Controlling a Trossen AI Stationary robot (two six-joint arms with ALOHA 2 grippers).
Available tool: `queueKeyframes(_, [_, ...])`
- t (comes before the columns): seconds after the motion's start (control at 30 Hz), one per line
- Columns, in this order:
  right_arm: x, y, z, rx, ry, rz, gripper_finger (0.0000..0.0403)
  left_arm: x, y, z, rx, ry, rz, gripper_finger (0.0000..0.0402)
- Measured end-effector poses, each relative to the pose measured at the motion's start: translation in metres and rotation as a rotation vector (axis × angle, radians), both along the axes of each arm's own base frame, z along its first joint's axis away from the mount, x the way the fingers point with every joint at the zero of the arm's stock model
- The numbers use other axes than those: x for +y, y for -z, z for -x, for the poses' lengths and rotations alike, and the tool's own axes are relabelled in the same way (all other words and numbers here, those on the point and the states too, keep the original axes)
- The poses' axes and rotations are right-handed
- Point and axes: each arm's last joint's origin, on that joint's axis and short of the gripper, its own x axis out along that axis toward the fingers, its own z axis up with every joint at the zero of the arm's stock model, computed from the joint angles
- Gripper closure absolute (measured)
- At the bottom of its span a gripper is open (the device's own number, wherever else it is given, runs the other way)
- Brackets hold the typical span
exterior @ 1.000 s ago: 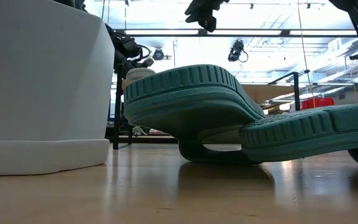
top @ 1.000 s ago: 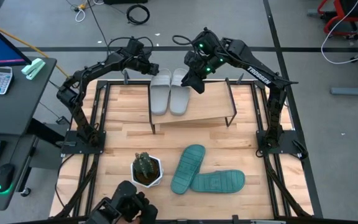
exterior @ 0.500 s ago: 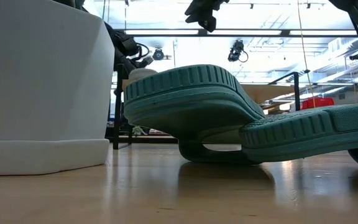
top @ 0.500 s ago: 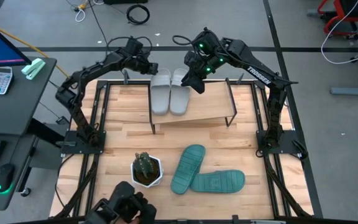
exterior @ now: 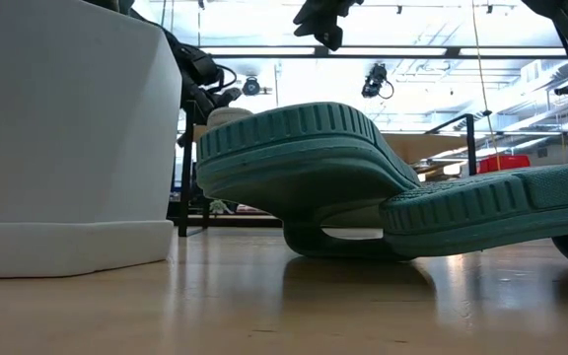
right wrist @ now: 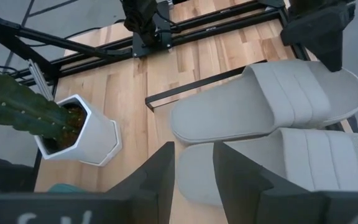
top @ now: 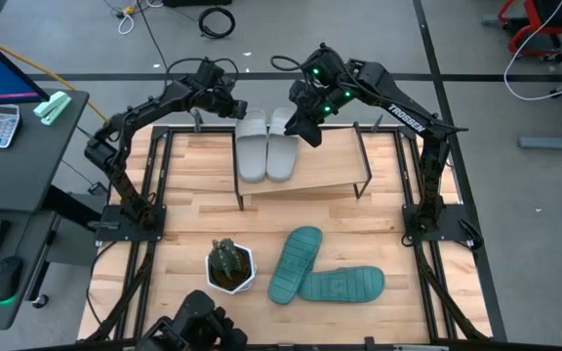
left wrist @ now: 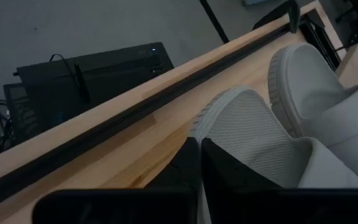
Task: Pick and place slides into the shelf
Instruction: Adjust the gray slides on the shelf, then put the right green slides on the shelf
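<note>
Two light grey slides [top: 252,146] [top: 281,144] lie side by side, straps up, on the left part of the shelf [top: 330,171], their far ends past its far edge. Two teal slides [top: 294,263] [top: 344,285] lie on the table in front of the shelf, one end of the first resting on the other. My left gripper [top: 235,107] is shut at the far end of the left grey slide [left wrist: 247,130]. My right gripper [top: 305,132] hangs open, high above the grey pair [right wrist: 272,106], with nothing between its fingers. My left gripper comes slanting down from the table's far left, its shut fingers [left wrist: 194,165] at the rim of the left grey slide's far end [left wrist: 219,106]. Whether the fingers touch that rim cannot be told. The slide lies flat on the shelf.
A small cactus in a white pot [top: 230,265] stands on the table left of the teal slides and fills the left of the low view [exterior: 67,128]. The right half of the shelf's board is bare. Black frame rails [top: 159,175] run along the table's sides.
</note>
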Motion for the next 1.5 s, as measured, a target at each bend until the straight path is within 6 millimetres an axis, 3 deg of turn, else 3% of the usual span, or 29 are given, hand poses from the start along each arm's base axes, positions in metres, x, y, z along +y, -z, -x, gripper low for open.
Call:
queueKeyframes(0.3, [0.0, 0.0, 0.0, -0.001, -0.004, 0.004, 0.0286, -0.006, 0.0, -0.008, -0.006, 0.035, -0.004, 0.0395])
queueKeyframes(0.53, [-0.001, 0.001, 0.001, 0.024, 0.033, 0.041, 0.0286, -0.005, 0.0, -0.007, 0.001, 0.019, 0.0, 0.0372])
queueKeyframes(0.67, [-0.013, 0.003, 0.004, 0.066, 0.122, 0.122, 0.0286, -0.005, 0.0, -0.007, 0.002, 0.018, 0.0, 0.0367])
queueKeyframes(0.9, [-0.04, 0.006, 0.017, 0.072, 0.208, 0.078, 0.0286, -0.005, -0.002, -0.005, -0.003, 0.012, -0.006, 0.0348])
queueKeyframes(1.27, [-0.044, 0.006, 0.021, 0.07, 0.198, 0.053, 0.0281, -0.001, -0.031, 0.021, -0.045, -0.059, -0.1, 0.029])
queueKeyframes(1.5, [-0.039, 0.021, 0.046, 0.316, 0.169, -0.069, 0.0281, -0.015, -0.064, 0.04, -0.106, -0.08, -0.177, 0.0264])
